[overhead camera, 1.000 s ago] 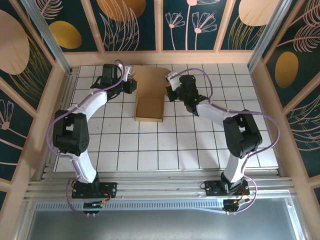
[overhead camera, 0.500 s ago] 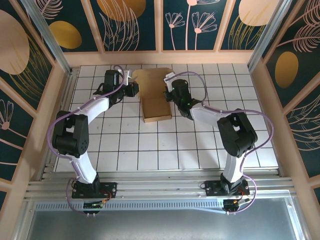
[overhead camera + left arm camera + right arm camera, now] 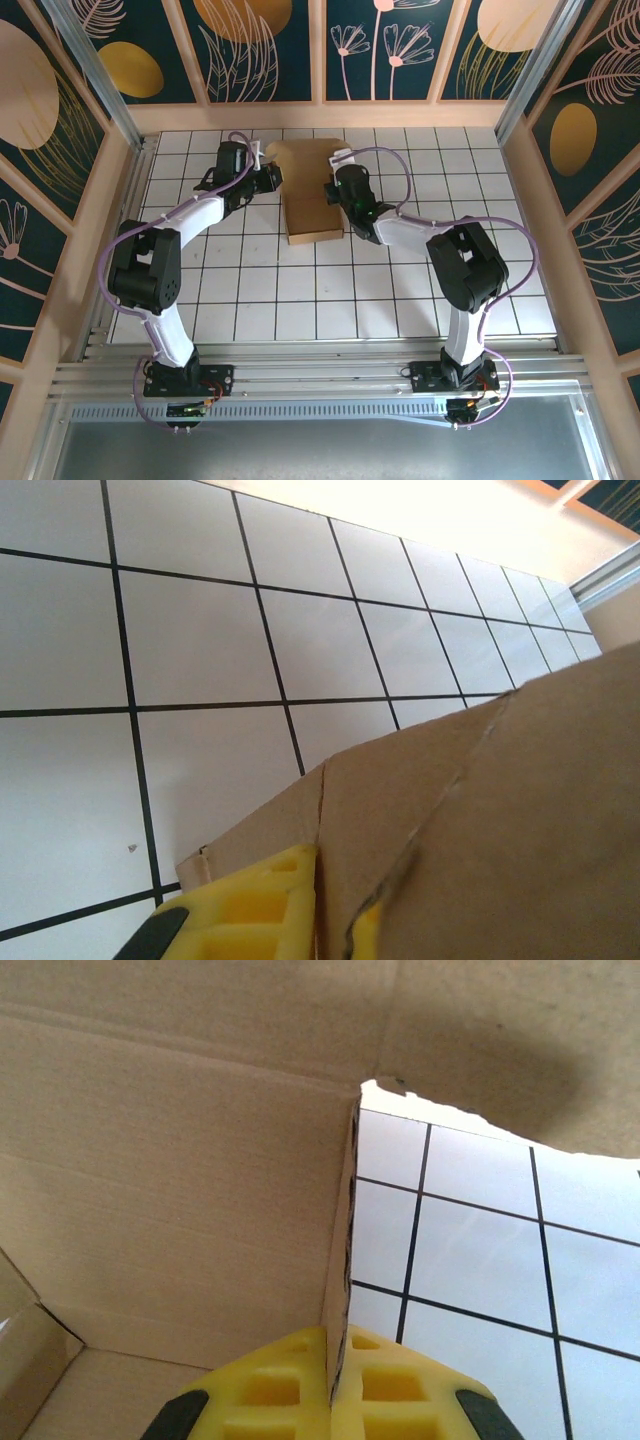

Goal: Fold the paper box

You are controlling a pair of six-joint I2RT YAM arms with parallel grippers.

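I am watching a brown cardboard paper box (image 3: 312, 205) on a white tiled table (image 3: 400, 290). It lies just in front of the back wall (image 3: 320, 115), near that wall's middle.

Over the last second both arms have drawn closer together, and the box has slid a little to my right along the back wall and turned slightly. From above it now looks narrower than it did. I take this to mean that the side panels are being lifted and squeezed inward, so the fold is under way but not finished.

The left gripper (image 3: 320, 920) has its yellow pads pinching a cardboard edge on the box's left side. The right gripper (image 3: 335, 1350) has its pads pressed together on the thin top edge of an upright wall on the box's right side.

The box is plain, unprinted cardboard with visible creases. A rounded flap at its far end points toward the back wall. The end farthest from that wall has a straight edge. The right wrist view shows a standing wall meeting a flat floor panel at a crease, with a torn-looking cut edge above.
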